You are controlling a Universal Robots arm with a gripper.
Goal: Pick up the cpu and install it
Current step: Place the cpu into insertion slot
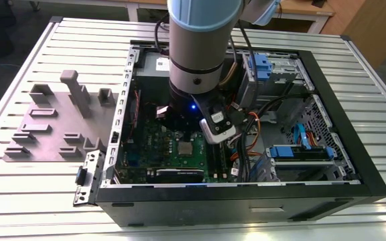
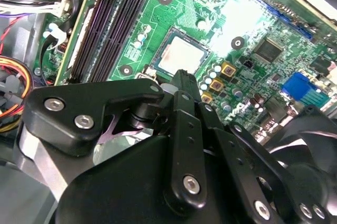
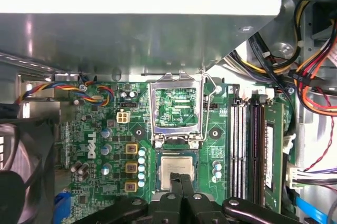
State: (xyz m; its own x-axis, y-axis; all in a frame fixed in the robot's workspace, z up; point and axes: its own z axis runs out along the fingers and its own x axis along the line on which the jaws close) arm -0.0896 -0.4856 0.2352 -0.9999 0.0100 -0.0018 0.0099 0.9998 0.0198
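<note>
The cpu (image 3: 178, 169) lies flat in its socket on the green motherboard (image 3: 95, 145), silvery top up; I also see the cpu (image 2: 181, 56) in the second wrist view and the cpu (image 1: 185, 147) in the exterior view. My gripper (image 3: 182, 177) hangs just over the chip's near edge, its two black fingers pressed together with nothing between them. In the second wrist view the gripper (image 2: 182, 74) tip sits right beside the chip. The silver socket frame (image 3: 176, 109) stands swung open beyond the cpu.
The arm (image 1: 194, 50) reaches down into an open black computer case (image 1: 344, 130) on a slatted table. Memory slots (image 3: 245, 145) run beside the socket. Cable bundles (image 3: 316, 77) and blue drive bays (image 1: 300, 150) lie to one side, a fan (image 3: 21, 166) to the other. A grey tray (image 1: 52, 125) rests outside.
</note>
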